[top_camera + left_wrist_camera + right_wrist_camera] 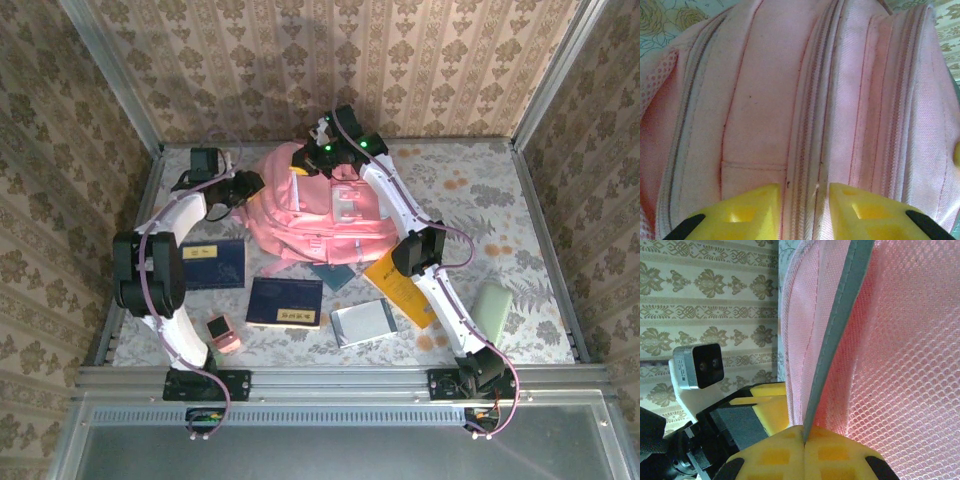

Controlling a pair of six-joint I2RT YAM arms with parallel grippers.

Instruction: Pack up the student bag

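Note:
The student bag [315, 215], a large pink backpack, lies at the back middle of the table. At its top edge my right gripper [320, 150] is shut on the bag's grey-trimmed pink mesh edge [827, 365], which runs up from between the closed yellow fingertips [804, 432]. At the bag's upper left my left gripper [250, 186] presses on it. Its yellow fingers stand a little apart, with a raised zip band [807, 125] of the bag between them [805, 192]. The left fingers [767, 405] also lie against the pink fabric in the right wrist view.
In front of the bag lie two dark blue books [213, 264] [285, 302], a teal book [330, 275], an orange book [400, 285] and a grey booklet [363, 323]. A small pink item [223, 333] sits near left, a pale green case [492, 310] at right.

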